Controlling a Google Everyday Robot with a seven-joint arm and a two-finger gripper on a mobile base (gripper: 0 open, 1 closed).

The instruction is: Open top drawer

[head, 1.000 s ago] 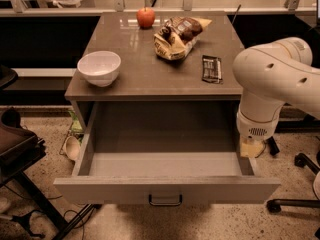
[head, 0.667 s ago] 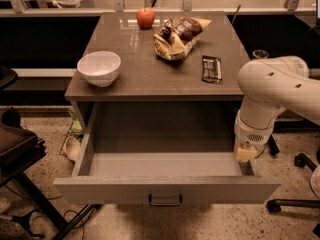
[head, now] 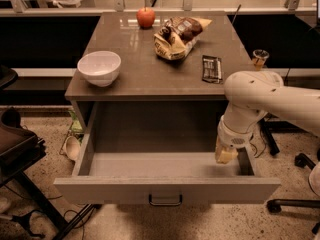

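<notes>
One drawer stands wide open below the table (head: 135, 81): the top drawer (head: 150, 166), its deep grey box drawn far out from under the tabletop towards the camera, its flat front with the small dark bar handle (head: 165, 200) nearest the viewer. Inside it the grey floor and walls show plain, and the only thing within its walls is the gripper (head: 225, 155), which hangs down from the white arm (head: 255, 96) into the drawer's right front part, out in front of the table's edge and close to the drawer's right wall. Whether the gripper is spread or pressed together cannot be told from this angle.

On the table, a white bowl (head: 99, 68) sits near the front left corner, its pale inside showing nothing but white. A red apple (head: 145, 17) stands at the back edge, a crumpled snack bag (head: 177, 36) lies just right of the apple towards the table's middle, and a dark wrapped bar (head: 211, 68) lies flat near the right edge. Left of the table, a black chair (head: 15, 144) is partly in view
</notes>
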